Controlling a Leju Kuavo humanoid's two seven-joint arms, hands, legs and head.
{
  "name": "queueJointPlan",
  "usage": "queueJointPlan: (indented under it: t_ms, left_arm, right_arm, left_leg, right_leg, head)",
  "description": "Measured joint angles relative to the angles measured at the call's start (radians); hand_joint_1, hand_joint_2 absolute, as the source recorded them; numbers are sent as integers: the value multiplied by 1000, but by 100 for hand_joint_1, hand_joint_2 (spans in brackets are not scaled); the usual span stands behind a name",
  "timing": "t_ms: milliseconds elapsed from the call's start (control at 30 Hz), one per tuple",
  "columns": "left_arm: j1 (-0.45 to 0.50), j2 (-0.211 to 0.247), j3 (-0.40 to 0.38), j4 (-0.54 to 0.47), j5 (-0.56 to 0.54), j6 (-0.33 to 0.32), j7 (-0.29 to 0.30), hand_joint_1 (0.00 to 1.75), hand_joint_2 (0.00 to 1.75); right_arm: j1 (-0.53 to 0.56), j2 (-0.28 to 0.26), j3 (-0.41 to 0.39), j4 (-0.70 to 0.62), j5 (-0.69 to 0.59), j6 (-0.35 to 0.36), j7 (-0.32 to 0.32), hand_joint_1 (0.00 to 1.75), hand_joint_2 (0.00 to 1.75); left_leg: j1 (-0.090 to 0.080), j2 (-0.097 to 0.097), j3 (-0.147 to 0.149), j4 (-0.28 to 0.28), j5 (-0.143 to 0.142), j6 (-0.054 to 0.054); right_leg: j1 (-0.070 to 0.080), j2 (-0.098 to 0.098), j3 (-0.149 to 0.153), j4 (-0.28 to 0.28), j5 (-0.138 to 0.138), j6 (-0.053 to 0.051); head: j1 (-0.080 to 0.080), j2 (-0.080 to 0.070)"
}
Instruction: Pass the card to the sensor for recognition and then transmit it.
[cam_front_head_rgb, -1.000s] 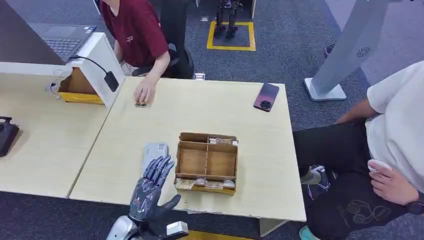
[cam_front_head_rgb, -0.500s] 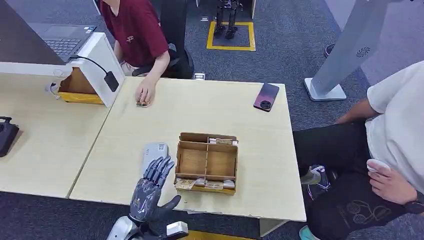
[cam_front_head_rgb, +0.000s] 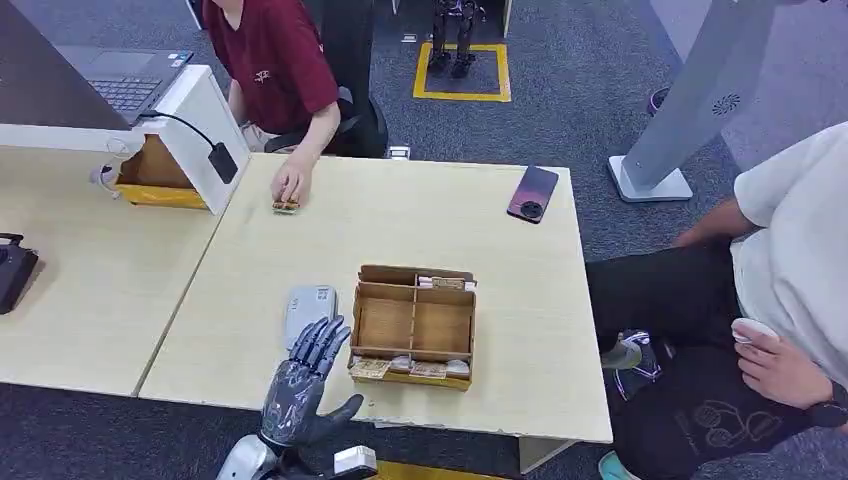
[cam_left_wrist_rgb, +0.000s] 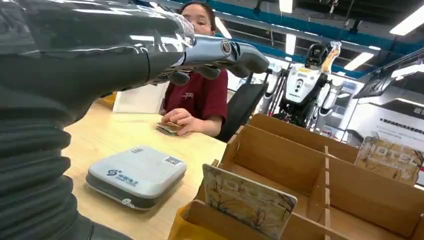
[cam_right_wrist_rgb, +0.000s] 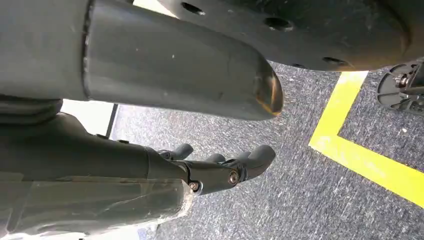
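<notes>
Left wrist view shows the card standing on edge, leaning in the front slot of the box. It looks thin, light and fairly stiff, probably slick on its faces, so the exposed top edge is the place to pinch, thumb on one face and fingers on the other. More cards line the box's near slot. The left hand hovers over the table's near edge beside the box, fingers spread, holding nothing, with the grey sensor just beyond its fingertips. The right hand hangs over the floor, empty, fingers open and extended.
</notes>
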Motion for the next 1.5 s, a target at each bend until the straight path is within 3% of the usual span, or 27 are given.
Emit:
queueJointPlan:
  t_ms: [367, 400, 767, 833, 867, 900, 1500]
  left_arm:
    - [-1, 0, 0, 19, -5, 0, 0, 5, 175]
    - [-2, 0, 0, 25, 0, 0, 1, 175, 175]
    - [-24, 4, -10, 108, 38, 0, 26, 175, 175]
    - [-32, 4, -11, 114, 49, 5, 25, 157, 175]
    - [-34, 5, -11, 116, 51, 6, 25, 131, 175]
    - [-36, 5, -11, 118, 52, 6, 25, 171, 175]
    - [-59, 19, -44, 162, 92, 10, 34, 175, 175]
  right_arm:
    - [-2, 1, 0, 0, 0, 2, 1, 0, 0]
    - [-2, 1, 0, 0, 0, 2, 2, 0, 0]
    - [-2, 1, 0, 0, -3, 3, 3, 0, 0]
    - [-2, 1, 0, 0, -3, 3, 3, 0, 0]
    - [-2, 1, 0, 0, -3, 3, 3, 0, 0]
    - [-2, 1, 0, 0, -3, 2, 3, 0, 0]
    - [-3, 1, 3, 0, -3, 2, 4, 0, 0]
  left_leg:
    - [0, 0, 0, 0, 0, 0]
    - [0, 0, 0, 0, 0, 0]
    - [0, 0, 0, 0, 0, 0]
    - [0, 0, 0, 0, 0, 0]
    - [0, 0, 0, 0, 0, 0]
    - [0, 0, 0, 0, 0, 0]
    - [0, 0, 0, 0, 0, 0]
  right_leg:
    - [0, 0, 0, 0, 0, 0]
    - [0, 0, 0, 0, 0, 0]
    - [0, 0, 0, 0, 0, 0]
    - [0, 0, 0, 0, 0, 0]
    - [0, 0, 0, 0, 0, 0]
    - [0, 0, 0, 0, 0, 0]
    - [0, 0, 0, 0, 0, 0]
  head:
    - [0, 0]
    - [0, 0]
    - [0, 0]
    - [0, 0]
    - [0, 0]
    - [0, 0]
    - [0, 0]
